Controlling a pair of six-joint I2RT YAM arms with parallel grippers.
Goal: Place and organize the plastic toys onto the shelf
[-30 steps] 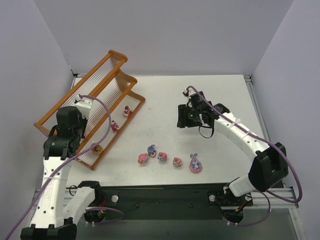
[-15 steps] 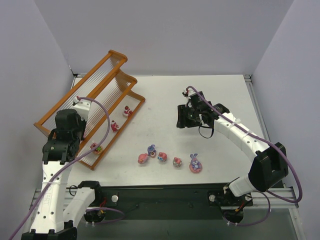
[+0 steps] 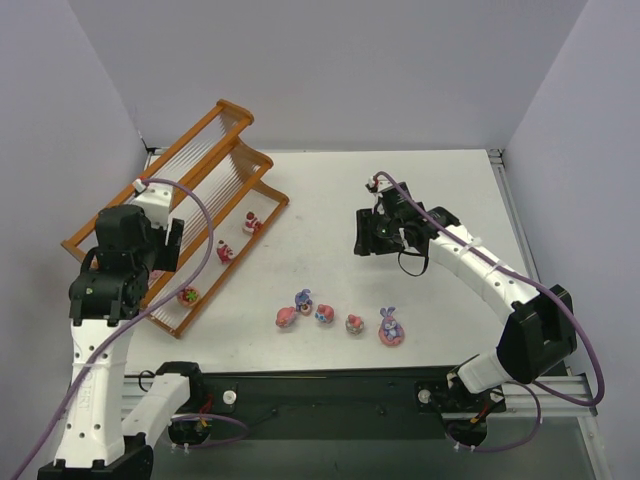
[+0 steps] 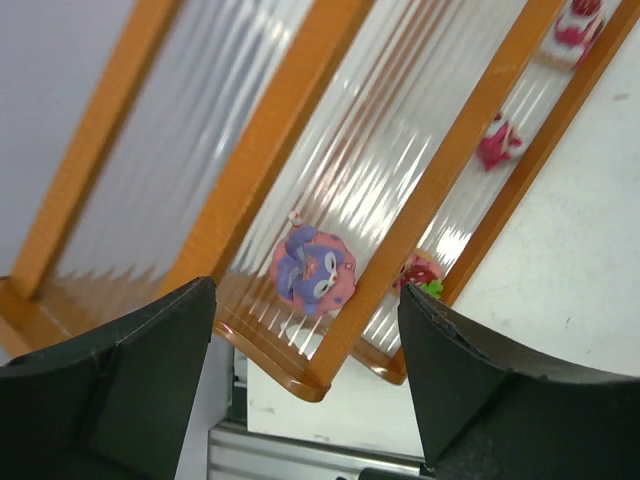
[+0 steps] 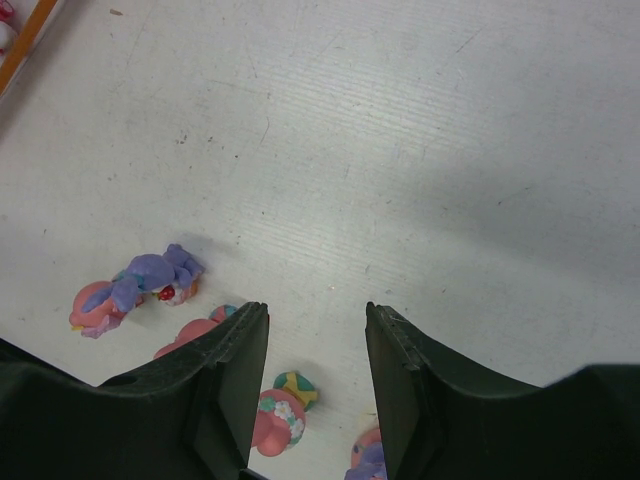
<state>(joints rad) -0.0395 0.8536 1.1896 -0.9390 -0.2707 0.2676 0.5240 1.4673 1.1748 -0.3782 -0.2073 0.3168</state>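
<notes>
**Placement stage: one toy set on the shelf, five toys not yet shelved.**

The orange-brown wooden three-tier shelf of pale rods (image 3: 236, 108) is seen at the far left corner of the white desk (image 3: 430, 180). The left gripper (image 4: 306, 288) is held wide open above the middle tier. A pink and purple plastic figurine (image 4: 313, 272) lies free near that tier's near end, touched by neither finger. Three small red and pink figurines (image 3: 226, 252) are spaced along the lowest tier. Five pink plastic toys (image 3: 324, 314) are lined up towards the desk's near edge. The right gripper (image 5: 316, 312) is held open and empty above the desk's middle, near that row. A pick from the row is judged to be called for next, with the jaws centred on one tiny toy so that its neighbours are not disturbed.
</notes>
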